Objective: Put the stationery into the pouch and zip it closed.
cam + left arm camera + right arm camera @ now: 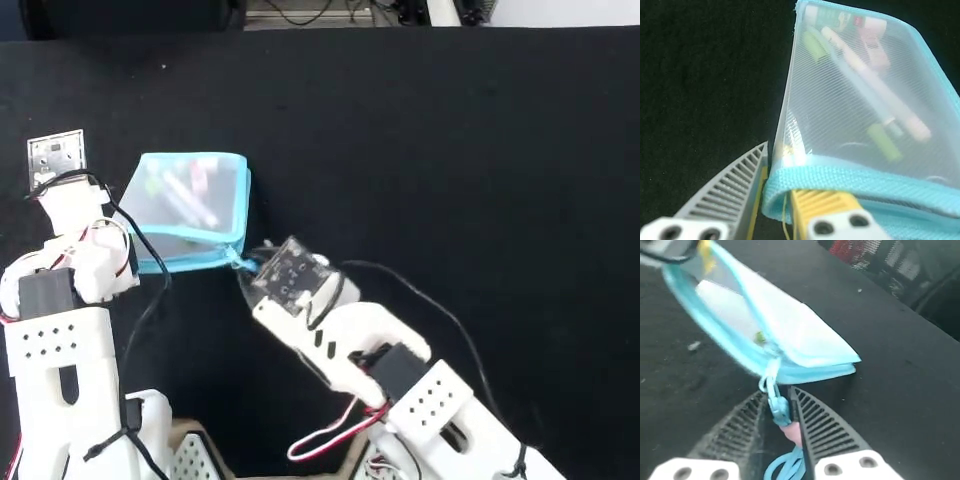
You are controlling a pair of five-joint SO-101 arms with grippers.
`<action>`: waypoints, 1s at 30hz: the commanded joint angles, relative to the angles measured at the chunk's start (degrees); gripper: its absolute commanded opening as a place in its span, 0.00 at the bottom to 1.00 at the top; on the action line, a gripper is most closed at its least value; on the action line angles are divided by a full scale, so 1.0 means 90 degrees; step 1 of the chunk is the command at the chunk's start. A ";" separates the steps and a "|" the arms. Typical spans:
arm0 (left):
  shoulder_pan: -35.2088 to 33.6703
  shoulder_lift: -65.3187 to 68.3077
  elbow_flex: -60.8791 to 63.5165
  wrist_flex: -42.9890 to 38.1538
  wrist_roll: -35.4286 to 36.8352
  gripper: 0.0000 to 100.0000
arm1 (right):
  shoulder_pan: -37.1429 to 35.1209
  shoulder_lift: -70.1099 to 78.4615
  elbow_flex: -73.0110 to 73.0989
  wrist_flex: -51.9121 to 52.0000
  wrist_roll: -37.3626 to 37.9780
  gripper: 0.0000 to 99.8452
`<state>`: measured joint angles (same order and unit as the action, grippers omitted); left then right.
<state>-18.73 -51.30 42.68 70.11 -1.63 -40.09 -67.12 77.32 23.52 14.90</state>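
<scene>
The pouch (190, 205), pale blue mesh with a teal zip edge, is held up by both pincers above the black surface (450, 150) in front of both arms, its zip edge facing them. Through the mesh the stationery (875, 92) is showing inside: a long pale pen, some green pieces and a pink one, all lying loosely together.

The left pincer (777, 200) is sitting clamped on the pouch's teal edge at one corner, with a grey finger (735, 192) on one side of the fabric and a yellow-padded one on the other. That corner is held well up off the surface.

The right pincer (777, 392) is gripping at the opposite end of the same edge, its two ribbed fingers (822, 427) pressing together on the blue zipper pull (779, 410). The pull is hanging from the slider and a thin blue cord loop is trailing down between the fingers. How far the zip is drawn along the edge cannot be told
</scene>
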 commanded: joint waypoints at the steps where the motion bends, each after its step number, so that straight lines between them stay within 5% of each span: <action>1: -0.0132 -0.0049 -0.0396 0.0020 0.0029 0.03 | 0.0264 -0.0171 -0.0425 -0.0029 0.0029 0.01; 30: 0.1382 0.0039 -0.2701 0.1280 0.0000 0.03 | 0.0156 -0.0161 -0.2720 0.1807 0.0615 0.01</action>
<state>-8.09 -50.95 22.99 81.63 -1.54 -38.95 -67.21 56.84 39.60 20.09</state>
